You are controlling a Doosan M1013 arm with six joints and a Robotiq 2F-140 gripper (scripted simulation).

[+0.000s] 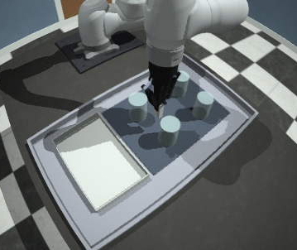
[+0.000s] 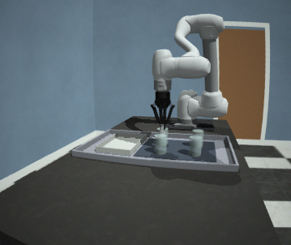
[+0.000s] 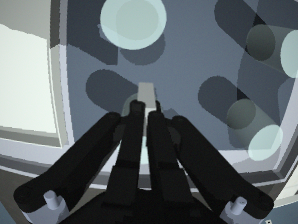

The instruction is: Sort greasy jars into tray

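Four pale green jars stand mouth down on the dark mat (image 1: 149, 161) (image 3: 185, 55). The front jar by the tray (image 1: 169, 132) (image 2: 160, 145) (image 3: 133, 20), the rear jar by the tray (image 1: 137, 108), the front jar away from it (image 1: 203, 106) (image 2: 195, 147) and the rear jar away from it (image 1: 182, 85) (image 3: 265, 142) are upright. The cream tray (image 1: 99, 175) (image 2: 120, 144) (image 3: 25, 80) holds no jar. My gripper (image 1: 159, 112) (image 2: 162, 129) (image 3: 145, 93) is shut and empty, low among the jars. In the wrist view its fingers partly hide the front jar by the tray; contact cannot be told.
The steel table top (image 1: 60, 178) has a raised rim (image 1: 213, 149) (image 2: 156, 164) around tray and mat. The tray's near wall borders the mat's left edge. The arm's base plate (image 1: 74, 58) lies behind, outside the rim.
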